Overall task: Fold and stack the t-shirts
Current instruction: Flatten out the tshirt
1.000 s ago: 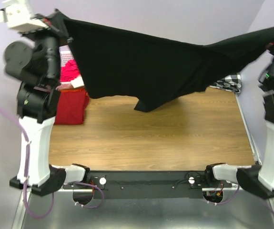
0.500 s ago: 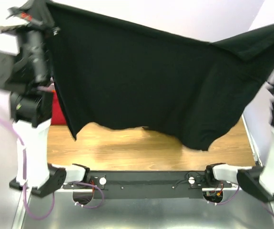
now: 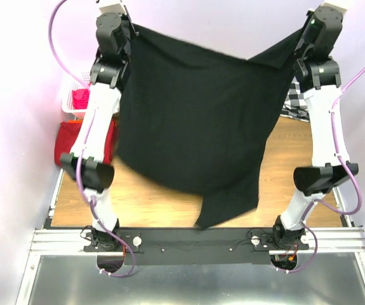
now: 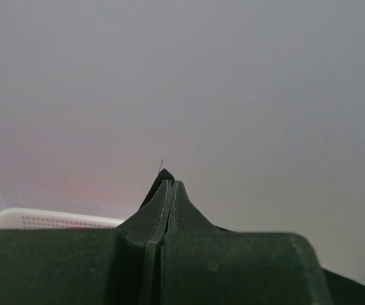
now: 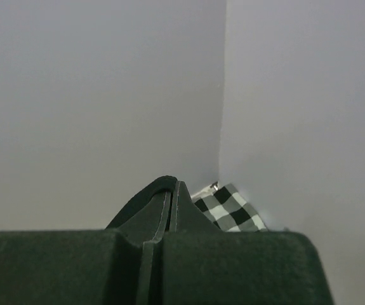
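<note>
Hanging spread above the worktop, the black t-shirt is held by the left pincer and right pincer, each clenched on a top corner, while the dark-red t-shirt lies far left.

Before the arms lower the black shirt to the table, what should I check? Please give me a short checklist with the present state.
1. Left tool shut on black shirt: ok, cloth peeks between the fingers.
2. Right tool shut on it: ok, the corner runs up to it in the top view.
3. Top edge taut: not ok, it sags in the middle.
4. Bottom hem level: not ok, one corner hangs lower.
5. Table free under it: cannot tell, the cloth hides the middle.
6. Red shirt out of the way: ok, it lies at the left edge.
</note>
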`<action>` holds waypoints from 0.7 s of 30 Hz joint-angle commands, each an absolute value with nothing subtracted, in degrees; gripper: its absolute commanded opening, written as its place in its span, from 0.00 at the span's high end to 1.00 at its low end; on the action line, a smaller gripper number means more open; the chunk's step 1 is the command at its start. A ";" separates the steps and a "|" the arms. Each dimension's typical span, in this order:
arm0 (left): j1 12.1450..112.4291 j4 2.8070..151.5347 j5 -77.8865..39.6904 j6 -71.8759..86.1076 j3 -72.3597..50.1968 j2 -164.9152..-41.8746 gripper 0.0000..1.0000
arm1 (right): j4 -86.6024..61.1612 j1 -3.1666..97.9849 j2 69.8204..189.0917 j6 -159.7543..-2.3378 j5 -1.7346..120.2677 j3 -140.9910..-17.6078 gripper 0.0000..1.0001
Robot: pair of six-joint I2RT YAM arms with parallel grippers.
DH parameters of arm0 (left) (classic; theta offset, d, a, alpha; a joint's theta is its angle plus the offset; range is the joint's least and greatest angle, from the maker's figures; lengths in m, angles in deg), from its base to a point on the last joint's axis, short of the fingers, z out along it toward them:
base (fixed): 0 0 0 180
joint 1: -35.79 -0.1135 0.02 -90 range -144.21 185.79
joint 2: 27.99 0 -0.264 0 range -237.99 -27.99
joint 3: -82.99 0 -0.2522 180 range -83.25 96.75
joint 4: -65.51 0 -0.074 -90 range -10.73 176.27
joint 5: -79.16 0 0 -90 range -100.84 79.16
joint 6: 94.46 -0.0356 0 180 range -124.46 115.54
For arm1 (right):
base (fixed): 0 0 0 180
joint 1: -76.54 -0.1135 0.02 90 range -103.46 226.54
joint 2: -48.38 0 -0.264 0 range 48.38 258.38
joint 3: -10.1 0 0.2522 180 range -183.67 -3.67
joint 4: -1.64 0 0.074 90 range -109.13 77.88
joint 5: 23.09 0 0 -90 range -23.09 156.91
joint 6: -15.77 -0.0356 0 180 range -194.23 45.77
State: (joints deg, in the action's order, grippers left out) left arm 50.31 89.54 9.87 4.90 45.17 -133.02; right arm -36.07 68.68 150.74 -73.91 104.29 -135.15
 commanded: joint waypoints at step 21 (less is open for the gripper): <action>39.57 84.29 -17.13 17.66 8.48 -111.68 1.00 | -30.56 74.25 113.88 -82.03 102.32 -93.63 0.99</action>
State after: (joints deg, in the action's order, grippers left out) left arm 40.50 82.35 -10.10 15.07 33.30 -118.38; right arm -26.10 73.68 122.42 -72.43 100.80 -115.15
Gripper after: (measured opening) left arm 0.009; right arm 0.015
